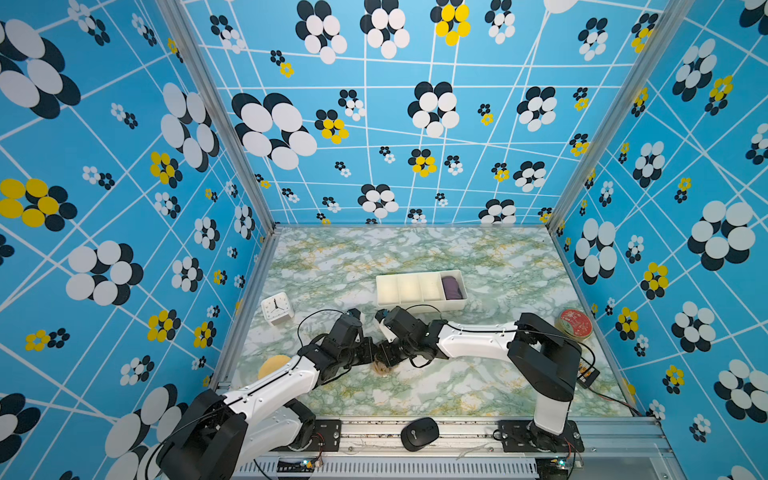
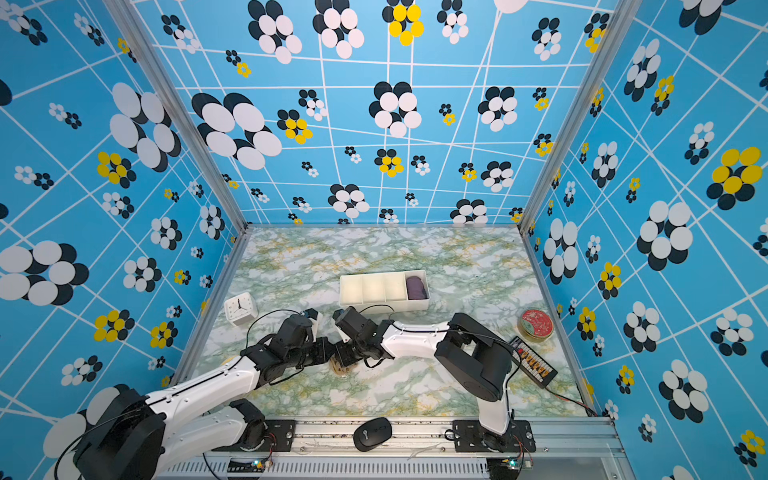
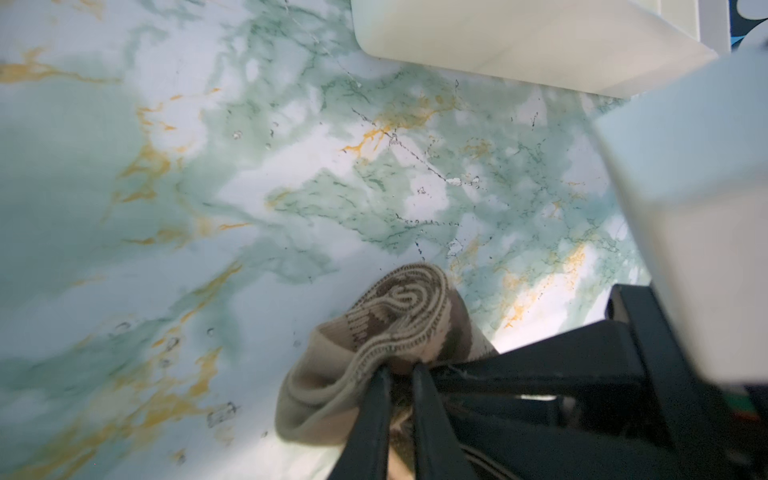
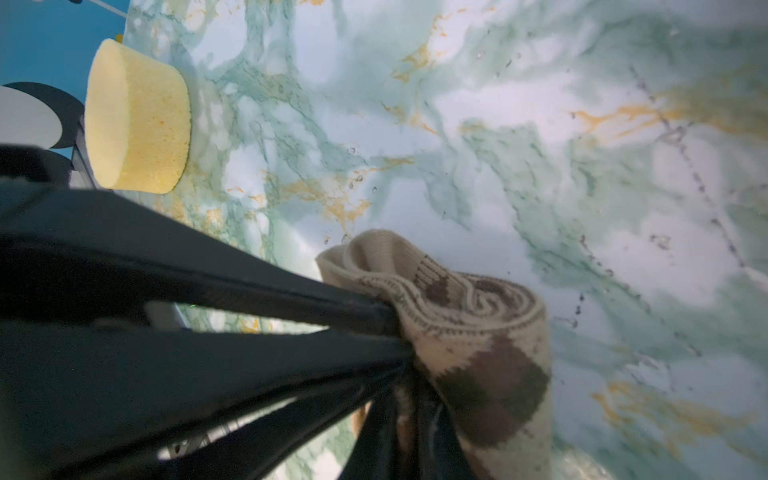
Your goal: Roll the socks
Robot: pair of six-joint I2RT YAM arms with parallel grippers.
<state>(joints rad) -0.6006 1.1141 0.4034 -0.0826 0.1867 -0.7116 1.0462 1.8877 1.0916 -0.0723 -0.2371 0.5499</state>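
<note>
one left gripper [image 3: 401, 372], one right gripper [image 4: 409, 392], one roll of socks [image 1: 381, 368] — one white tray [image 1: 419, 305], four compartments [image 1: 409, 289], one purple bundle [image 1: 452, 288], one clock [image 1: 277, 308], one sponge [image 1: 272, 365], one red tin [image 1: 575, 324], one mouse [image 1: 419, 433], one black board [image 2: 534, 365].

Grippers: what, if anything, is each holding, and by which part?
The left gripper and right gripper each pinch the rolled socks by outer layers, from opposite sides.

Three blue walls [image 1: 415, 70], crossed by white lines and dotted with black, white and yellow oval flower clusters, enclose the counter [image 1: 332, 266]. Its top is a green-and-white marble pattern with ochre veins. Aluminium posts [image 1: 217, 112] stand at the back corners, and an aluminium rail [image 1: 465, 432] runs along the front. The light is even and the shadows are soft.
</note>
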